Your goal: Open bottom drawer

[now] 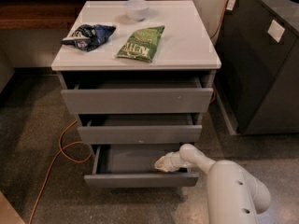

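The bottom drawer [140, 179] is the lowest of three grey handleless drawers in a white-topped cabinet [187, 45]. It stands pulled out, and its grey inside shows. The middle drawer [139, 134] and the top drawer [136, 100] above it are each pulled out a little. My gripper [161, 164] is at the end of the white arm [224, 185] that reaches in from the lower right. It sits inside the bottom drawer, near its right side, just behind the front panel.
On the cabinet top lie a green chip bag [141, 43], a dark blue bag [88, 35] and a white bowl [137, 8]. An orange cable [56, 157] runs over the floor at the left. A dark grey cabinet [261, 64] stands at the right.
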Available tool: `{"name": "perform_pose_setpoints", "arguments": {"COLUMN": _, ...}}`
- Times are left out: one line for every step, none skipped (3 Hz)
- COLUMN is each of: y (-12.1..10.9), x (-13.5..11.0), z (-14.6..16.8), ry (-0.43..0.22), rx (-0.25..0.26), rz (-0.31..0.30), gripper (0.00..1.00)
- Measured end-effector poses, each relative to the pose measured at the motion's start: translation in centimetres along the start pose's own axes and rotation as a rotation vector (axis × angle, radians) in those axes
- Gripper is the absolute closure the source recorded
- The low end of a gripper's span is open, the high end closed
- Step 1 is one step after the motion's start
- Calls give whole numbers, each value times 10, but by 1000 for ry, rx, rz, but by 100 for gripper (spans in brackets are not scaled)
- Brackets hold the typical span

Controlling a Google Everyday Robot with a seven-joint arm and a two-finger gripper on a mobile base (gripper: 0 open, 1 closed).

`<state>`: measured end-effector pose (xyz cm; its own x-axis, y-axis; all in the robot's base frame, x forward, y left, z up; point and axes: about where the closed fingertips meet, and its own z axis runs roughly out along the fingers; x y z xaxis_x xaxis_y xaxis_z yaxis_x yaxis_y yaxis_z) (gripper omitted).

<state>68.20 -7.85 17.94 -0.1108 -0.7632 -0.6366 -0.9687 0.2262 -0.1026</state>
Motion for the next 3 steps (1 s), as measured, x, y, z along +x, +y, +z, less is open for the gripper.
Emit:
{"name": "perform_pose_setpoints", "arguments": {"y": 10, "x": 1, "z": 3, "ry": 1, "rx": -17, "rz": 9, "gripper": 100}}
{"name": "perform_pose_setpoints", "arguments": {"y": 26, "x": 1, "z": 5, "ry": 2, "rx": -40, "rz": 19, "gripper": 100}}
{"name": "perform_pose_setpoints", "arguments": {"y": 42, "x": 2, "z": 4, "ry": 0, "rx": -54, "rz": 41, "gripper": 100}}
